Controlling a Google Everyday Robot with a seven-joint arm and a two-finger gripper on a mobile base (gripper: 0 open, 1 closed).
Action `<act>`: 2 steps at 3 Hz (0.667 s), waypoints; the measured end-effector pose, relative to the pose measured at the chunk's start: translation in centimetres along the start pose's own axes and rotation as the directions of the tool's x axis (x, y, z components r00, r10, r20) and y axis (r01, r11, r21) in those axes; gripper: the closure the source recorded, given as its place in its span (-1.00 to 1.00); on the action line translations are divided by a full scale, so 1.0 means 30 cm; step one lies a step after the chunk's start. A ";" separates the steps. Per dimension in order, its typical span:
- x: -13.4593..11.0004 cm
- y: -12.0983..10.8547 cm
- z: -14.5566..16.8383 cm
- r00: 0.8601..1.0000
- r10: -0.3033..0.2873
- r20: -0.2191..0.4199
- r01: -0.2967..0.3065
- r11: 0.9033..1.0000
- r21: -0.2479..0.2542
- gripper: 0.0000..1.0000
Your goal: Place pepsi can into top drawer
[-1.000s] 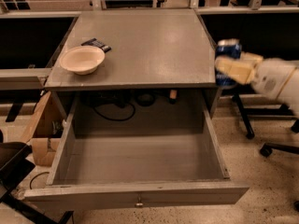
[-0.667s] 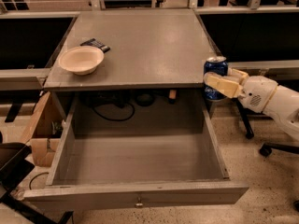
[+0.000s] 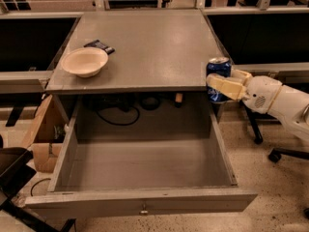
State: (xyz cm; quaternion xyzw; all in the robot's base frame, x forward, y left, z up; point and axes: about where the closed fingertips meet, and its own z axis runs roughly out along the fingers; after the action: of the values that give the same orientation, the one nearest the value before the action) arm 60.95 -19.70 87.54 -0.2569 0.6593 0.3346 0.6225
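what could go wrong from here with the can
The hand holds the pepsi can at the right edge of the desk top, beside rather than over the top drawer. Moving in, the can may knock the desk edge or the drawer's right wall. Released here, it would likely hit the floor.

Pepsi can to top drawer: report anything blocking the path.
Nothing visible blocks it. The end effector grips the pepsi can beside the right front corner of the desk, above the right wall of the open top drawer. Only that wall and the desk's edge lie near the path.
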 end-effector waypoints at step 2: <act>0.156 0.304 0.290 0.998 -0.038 -0.053 0.018 0.942 -0.335 1.00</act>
State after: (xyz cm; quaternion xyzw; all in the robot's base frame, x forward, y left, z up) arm 59.26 -6.83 83.99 -0.3776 0.6073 0.4249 0.5550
